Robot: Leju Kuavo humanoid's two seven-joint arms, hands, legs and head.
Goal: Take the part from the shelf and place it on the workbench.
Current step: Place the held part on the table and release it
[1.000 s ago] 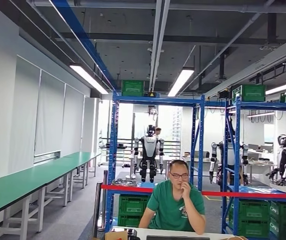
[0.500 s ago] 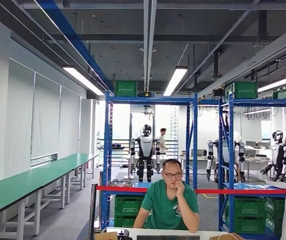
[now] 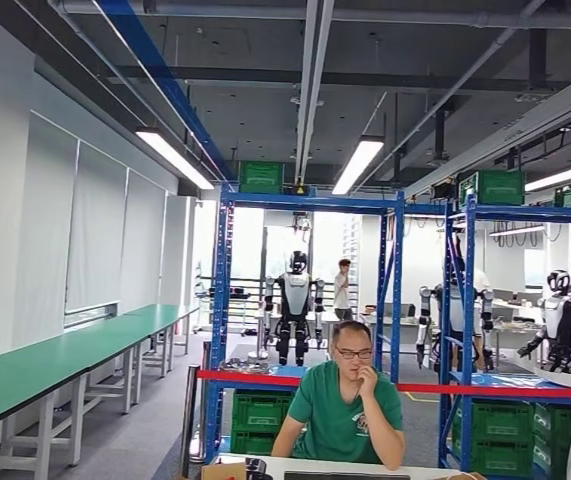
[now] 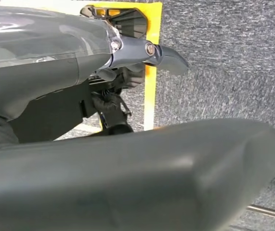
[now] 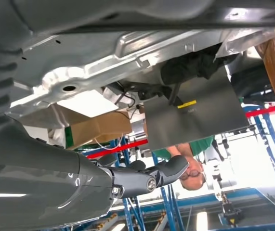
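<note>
- The head view shows a workshop hall with a dark open ceiling, strip lights [image 3: 361, 160] and white wall panels on the left.
- Green-topped benches [image 3: 55, 360] run along the left wall towards the middle of the frame.
- Blue shelf racks [image 3: 225, 300] stand at centre and right. Green crates [image 3: 259, 410] sit on their bottom level and on top.
- A red barrier tape [image 3: 267, 378] stretches across the racks in the lower half.
- A humanoid robot [image 3: 295, 315] stands behind the centre rack, and others stand at the right.
- A person in a green shirt [image 3: 346, 410] sits at lower centre behind a white table [image 3: 327, 466], one hand raised to the face.
- Left hand [image 4: 106, 106]: the fingers lie straight and well apart from the thumb, with nothing between them. Behind it are grey carpet [image 4: 219, 57] and a yellow floor strip [image 4: 150, 86].
- Right hand [image 5: 136, 180]: one finger extends straight across the lower centre of the frame.
- The part [image 5: 92, 72], a silver pressed-metal sheet with holes, spans the upper half of the right wrist view, just beside the hand's grey cover.
- It cannot be told whether the right hand grips the part.
- A cardboard box [image 5: 99, 127] and a grey flat panel [image 5: 197, 115] show beyond the part.
</note>
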